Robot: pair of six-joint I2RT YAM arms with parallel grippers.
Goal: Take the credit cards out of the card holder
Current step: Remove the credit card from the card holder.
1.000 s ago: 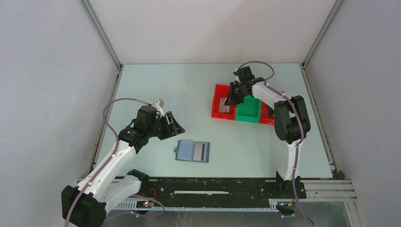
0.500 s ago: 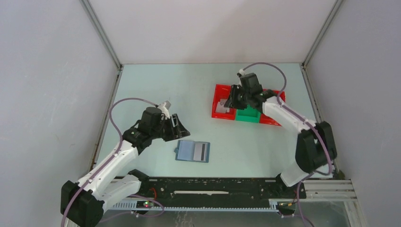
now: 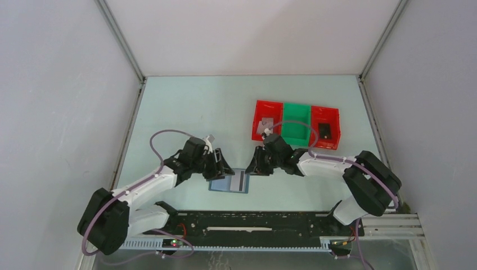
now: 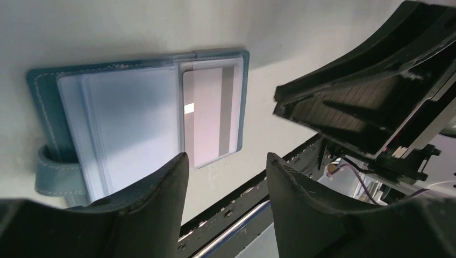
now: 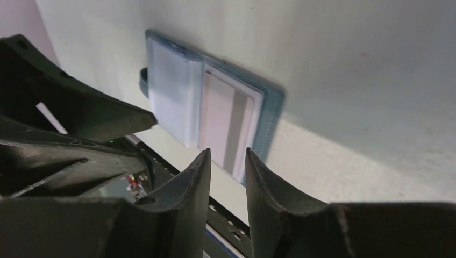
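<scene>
Two grippers bracket the card holder in the top view, low of centre: the left gripper at its upper left, the right gripper at its upper right, judged nearer the striped card, whose long axis runs top to bottom in the right half. Left wrist view: jaws wide and empty, the holder upper left, the card at centre, just above the gap. Right wrist view: jaws narrow and empty, the card directly above the gap at centre, its long axis roughly in line with the fingers.
</scene>
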